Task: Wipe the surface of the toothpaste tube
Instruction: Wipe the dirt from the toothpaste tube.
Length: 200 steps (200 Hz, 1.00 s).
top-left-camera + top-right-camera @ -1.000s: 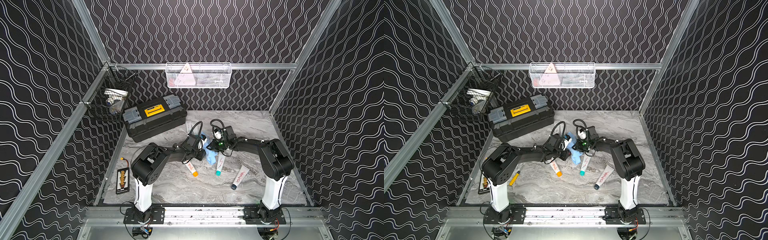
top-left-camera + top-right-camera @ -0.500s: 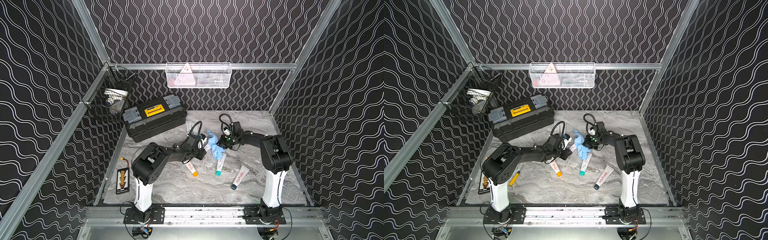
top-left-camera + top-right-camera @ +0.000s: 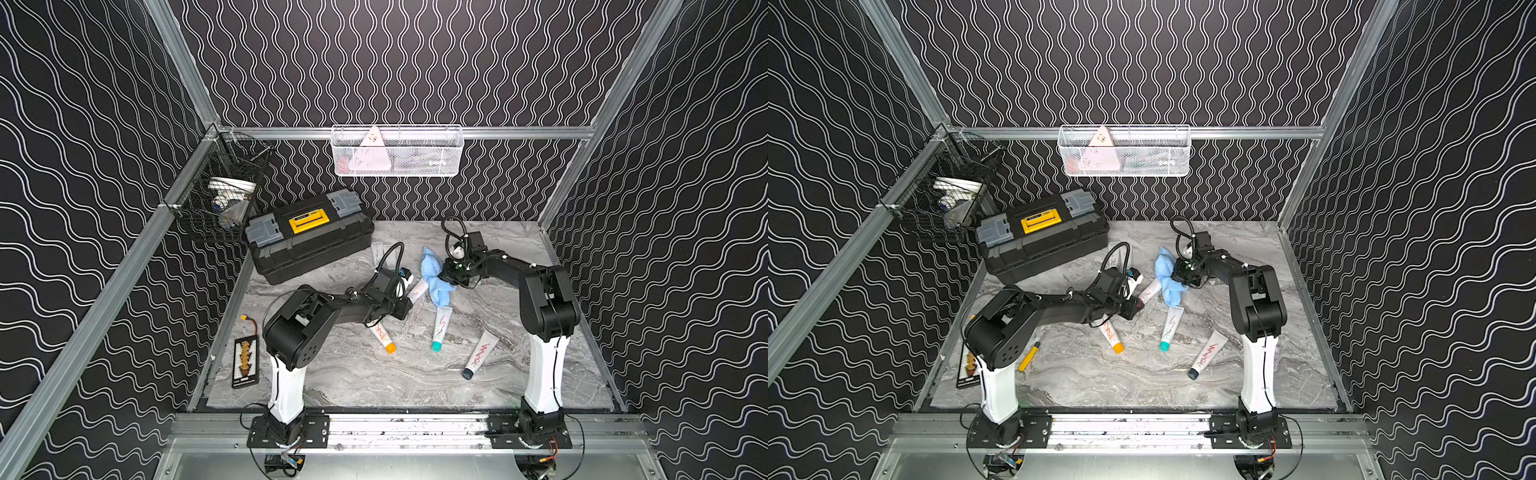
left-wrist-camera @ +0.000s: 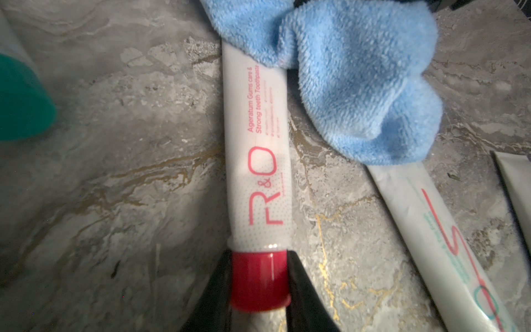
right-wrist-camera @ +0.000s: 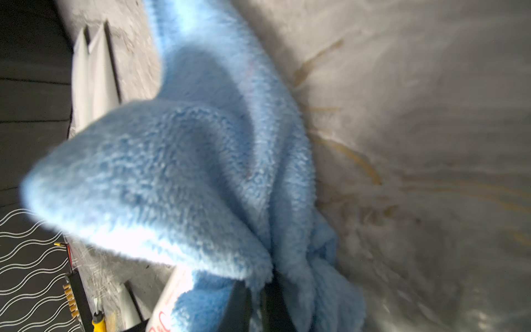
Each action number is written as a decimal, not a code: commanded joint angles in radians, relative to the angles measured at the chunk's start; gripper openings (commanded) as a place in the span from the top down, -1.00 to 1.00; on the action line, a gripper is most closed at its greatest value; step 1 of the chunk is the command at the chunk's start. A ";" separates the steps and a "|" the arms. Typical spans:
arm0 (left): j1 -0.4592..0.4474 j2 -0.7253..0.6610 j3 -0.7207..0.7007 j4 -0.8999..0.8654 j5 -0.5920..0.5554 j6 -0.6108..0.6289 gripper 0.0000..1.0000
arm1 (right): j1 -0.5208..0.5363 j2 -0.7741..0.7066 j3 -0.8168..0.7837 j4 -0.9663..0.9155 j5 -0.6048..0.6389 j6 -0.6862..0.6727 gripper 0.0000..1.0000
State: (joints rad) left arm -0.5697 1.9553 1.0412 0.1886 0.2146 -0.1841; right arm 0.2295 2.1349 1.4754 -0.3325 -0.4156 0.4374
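Note:
The toothpaste tube [image 4: 255, 172] is white with red "R&O" lettering and a red cap, and it lies flat on the marble floor. My left gripper [image 4: 258, 281] is shut on the cap, one black finger on each side. A fluffy blue cloth [image 4: 344, 72] covers the tube's far end. My right gripper [image 5: 258, 299] is shut on a bunch of that cloth. Both top views show the tube [image 3: 417, 289] mid-floor, with the cloth [image 3: 434, 278] on its back end, the left gripper [image 3: 408, 300] at its front and the right gripper [image 3: 446, 276] beside the cloth.
Three more tubes lie nearer the front: orange-capped [image 3: 384, 337], teal-capped [image 3: 440, 328] and dark-capped [image 3: 478, 355]. A black toolbox [image 3: 309, 232] stands at the back left, with more tubes [image 3: 380, 253] beside it. A black connector board [image 3: 245, 361] lies by the left wall.
My right gripper has dragged the blue cloth along the tube toward the back, away from the cap. The left gripper has kept its hold and place.

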 commanded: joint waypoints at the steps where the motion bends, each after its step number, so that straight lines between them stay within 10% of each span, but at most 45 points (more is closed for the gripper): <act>1: 0.000 0.007 0.003 -0.040 0.043 0.006 0.68 | 0.007 0.012 0.020 -0.003 0.030 0.009 1.00; 200: 0.000 0.007 0.005 -0.039 0.049 0.003 0.68 | 0.220 -0.102 -0.129 0.057 -0.162 0.052 1.00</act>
State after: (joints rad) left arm -0.5697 1.9575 1.0451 0.1833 0.2390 -0.1833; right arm 0.4442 2.0472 1.3537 -0.2375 -0.5346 0.4755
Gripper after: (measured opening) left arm 0.278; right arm 0.073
